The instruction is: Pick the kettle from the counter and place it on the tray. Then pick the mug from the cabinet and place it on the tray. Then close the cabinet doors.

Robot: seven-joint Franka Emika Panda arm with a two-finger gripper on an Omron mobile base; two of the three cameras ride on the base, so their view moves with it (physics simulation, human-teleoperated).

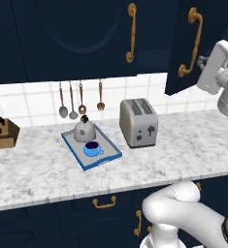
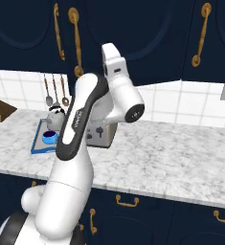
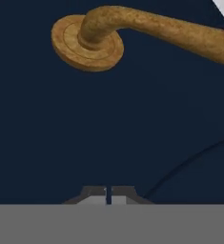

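Note:
The silver-grey kettle (image 1: 84,130) and the blue mug (image 1: 91,148) both stand on the blue-rimmed tray (image 1: 73,151) on the marbled counter (image 1: 183,145). They show again at the left of the right base view, kettle (image 2: 55,115) and mug (image 2: 50,138). The left cabinet door (image 1: 76,34) looks closed. The right cabinet door (image 1: 181,24) stands slightly ajar. My gripper (image 1: 202,61) is against that door beside its brass handle (image 1: 193,43). In the hand view the navy panel (image 3: 85,133) is very close, the handle (image 3: 156,28) is above, and the gripper (image 3: 108,193) is shut on nothing.
A boxy silver toaster (image 1: 138,122) stands right of the tray. A wooden knife block (image 1: 1,131) sits at the far left. Utensils (image 1: 80,99) hang on the tiled wall. Navy drawers with brass pulls (image 1: 104,202) run below the counter.

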